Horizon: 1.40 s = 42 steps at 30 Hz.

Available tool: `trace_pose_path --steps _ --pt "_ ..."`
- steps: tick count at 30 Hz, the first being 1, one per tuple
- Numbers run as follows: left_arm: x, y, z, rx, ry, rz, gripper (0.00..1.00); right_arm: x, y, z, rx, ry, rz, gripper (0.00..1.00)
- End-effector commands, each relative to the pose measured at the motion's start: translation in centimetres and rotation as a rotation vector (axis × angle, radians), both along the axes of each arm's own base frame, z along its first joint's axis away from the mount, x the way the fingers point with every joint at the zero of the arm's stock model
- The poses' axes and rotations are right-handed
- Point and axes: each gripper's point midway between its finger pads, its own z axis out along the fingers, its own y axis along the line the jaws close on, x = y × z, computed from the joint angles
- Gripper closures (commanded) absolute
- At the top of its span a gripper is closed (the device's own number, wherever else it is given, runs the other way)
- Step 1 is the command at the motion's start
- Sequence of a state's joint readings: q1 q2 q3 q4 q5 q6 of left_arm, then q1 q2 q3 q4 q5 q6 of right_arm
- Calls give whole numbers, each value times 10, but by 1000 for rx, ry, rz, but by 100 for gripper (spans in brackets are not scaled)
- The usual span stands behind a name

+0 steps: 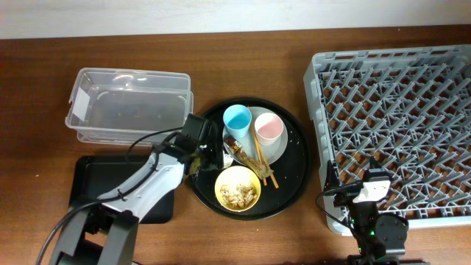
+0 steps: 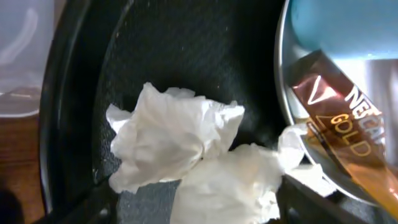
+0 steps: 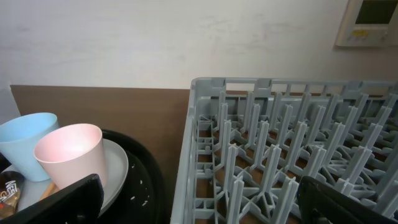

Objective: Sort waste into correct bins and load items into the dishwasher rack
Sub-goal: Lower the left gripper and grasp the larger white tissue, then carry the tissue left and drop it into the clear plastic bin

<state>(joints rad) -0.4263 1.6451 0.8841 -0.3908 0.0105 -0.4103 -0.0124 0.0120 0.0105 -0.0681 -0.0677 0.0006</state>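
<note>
waste and dishes on the round tray, both claws apart

on the dark floor of the round black tray [image 1: 294,173], just left of the pale plate [image 1: 283,147]: crumpled white tissue [image 2: 174,137] in two lumps, touching each other. astride the lower lump, the left gripper [image 2: 199,214], jaws wide apart, one finger at either side, not clamped on the paper as far as shows.

on the plate: light-blue cup [image 1: 238,118] and pink cup [image 1: 269,128], upright, side by side. beside the blue cup's foot, the brown-and-gold foil wrapper [image 2: 339,124], flat on the plate. slanting off the plate's front edge toward the bowl, the wooden chopsticks [image 1: 259,165].

in the yellow bowl [image 1: 238,188], at the front of the round tray: beige crumbly scraps [image 1: 239,194].

just behind and left of the round tray: clear tub [image 1: 129,107]. in front of the tub: flat black tray [image 1: 87,184], partly under the left arm.

at the right: grey rack [image 1: 397,110], a lattice of pegs with the wooden table showing through. at its near-left corner, the right gripper [image 3: 205,208], jaws spread wide, facing the rack's wall and the two cups.
</note>
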Motion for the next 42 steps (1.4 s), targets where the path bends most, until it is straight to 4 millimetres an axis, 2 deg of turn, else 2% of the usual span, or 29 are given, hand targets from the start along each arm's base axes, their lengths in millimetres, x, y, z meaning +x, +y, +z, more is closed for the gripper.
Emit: trace_pose_path --steps 1,3,7,11,13,16,18,19,20,24,26,27,29,30,34,36,39,40,41,42 --pt "-2 1 1 12 -19 -22 44 0 1 -2 4 3 1 2" --pt "-2 1 1 12 -19 -22 69 0 1 -2 4 3 0 2" --pt "-2 0 1 11 -19 -23 100 0 1 -2 4 3 0 2" --pt "-4 -4 5 -9 -20 -33 100 0 1 -2 4 3 0 2" --pt "-4 -10 17 -36 -45 -49 100 0 1 -2 4 3 0 2" --pt "-6 -20 52 -86 -127 -75 100 0 1 -2 4 3 0 2" --pt "-7 -22 81 -120 -200 -83 100 0 1 -2 4 3 0 2" --pt "-8 -21 107 -146 -266 -83 100 0 1 -2 4 3 0 2" --pt "-9 -19 116 -150 -290 -78 100 0 1 -2 4 3 0 2" --pt "-5 9 154 -79 -439 16 100 0 1 -2 4 3 0 2" --pt "8 38 172 -15 -530 125 100 0 1 -2 4 3 0 2" --pt "14 44 175 -18 -545 146 100 0 1 -2 4 3 1 2" --pt "25 56 178 -20 -569 193 100 0 1 -2 4 3 0 2" --pt "38 71 177 -17 -584 241 100 0 1 -2 4 3 0 2" --pt "63 93 164 -30 -581 290 100 0 1 -2 4 3 0 2" --pt "74 109 145 -30 -543 323 100 0 1 -2 4 3 0 2" --pt "83 121 113 -14 -471 348 99 0 1 -2 4 3 1 2" --pt "84 123 101 -4 -446 353 97 0 1 -2 4 3 0 2" --pt "85 124 93 3 -429 353 85 0 1 -2 4 3 1 2" --pt "86 125 88 7 -418 351 61 0 1 -2 4 3 0 2"
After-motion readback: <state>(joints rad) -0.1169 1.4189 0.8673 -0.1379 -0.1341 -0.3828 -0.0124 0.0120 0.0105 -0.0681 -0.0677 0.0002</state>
